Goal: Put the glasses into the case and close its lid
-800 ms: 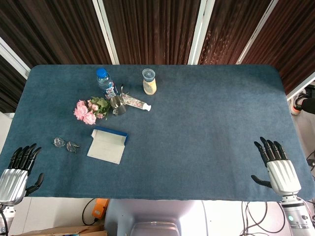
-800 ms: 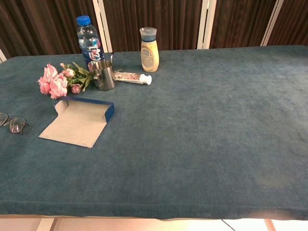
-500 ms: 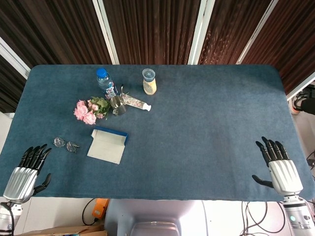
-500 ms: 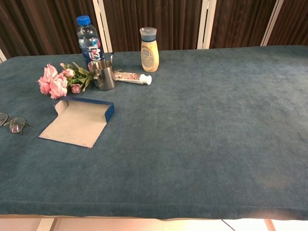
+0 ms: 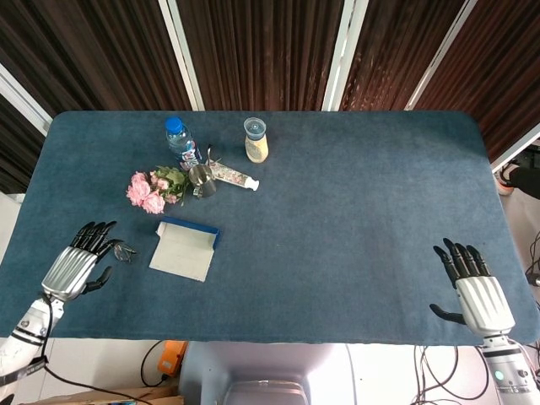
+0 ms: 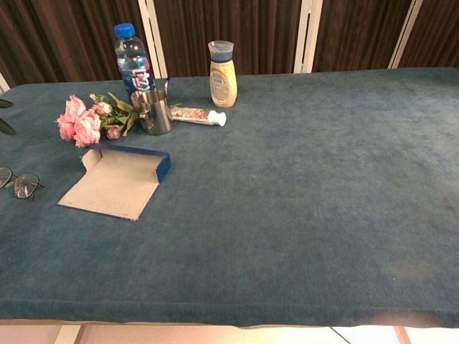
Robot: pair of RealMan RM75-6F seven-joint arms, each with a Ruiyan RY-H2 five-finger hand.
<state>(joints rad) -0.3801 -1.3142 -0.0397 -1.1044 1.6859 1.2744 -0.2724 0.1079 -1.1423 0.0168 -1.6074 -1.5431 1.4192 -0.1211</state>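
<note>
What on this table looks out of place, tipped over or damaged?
Only the white floral-print tube lies on its side, beside the upright steel cup. The blue glasses case lies open and the wire-framed glasses rest on the cloth, as the task expects. Nothing looks spilled or damaged.

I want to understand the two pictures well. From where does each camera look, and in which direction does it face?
Head view: sits high above the near table edge, looks steeply down on the blue felt-covered table; shows the left hand and the right hand, both open.
Chest view: sits low at the near edge, looks across the table toward the dark curtains; only dark fingertips show at its left border.
Both share the thin-rimmed glasses, the open blue case and the pink flowers.
</note>
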